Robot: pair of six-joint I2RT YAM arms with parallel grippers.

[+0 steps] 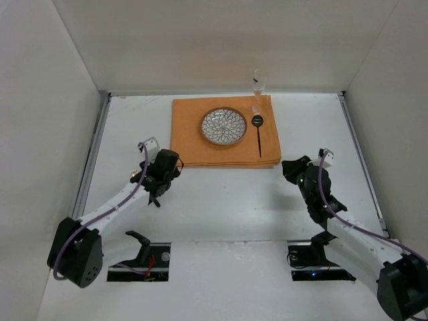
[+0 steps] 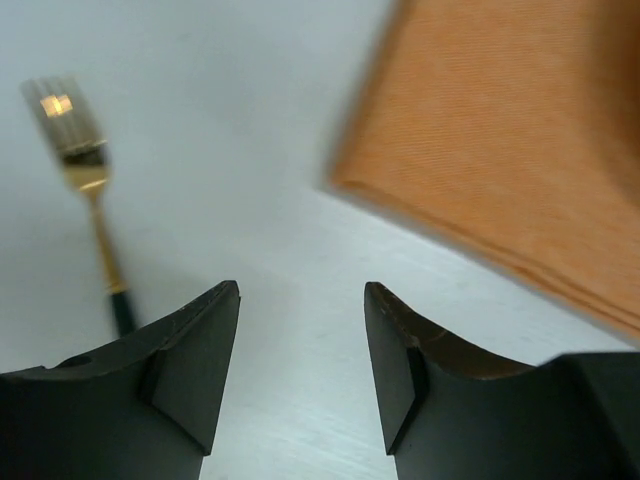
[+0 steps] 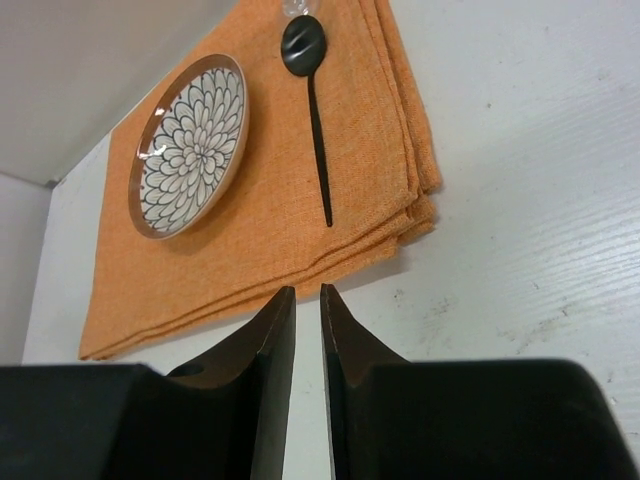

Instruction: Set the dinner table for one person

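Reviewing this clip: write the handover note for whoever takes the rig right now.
Left gripper: open, empty, above the dinner table by the orange placemat's near left corner.
Right gripper: almost shut, empty, by its near right corner.
Done: plate, black spoon right of it, glass behind the spoon, all on the placemat.
To do: gold fork lies on bare table near the left gripper; likely goes left of the plate.
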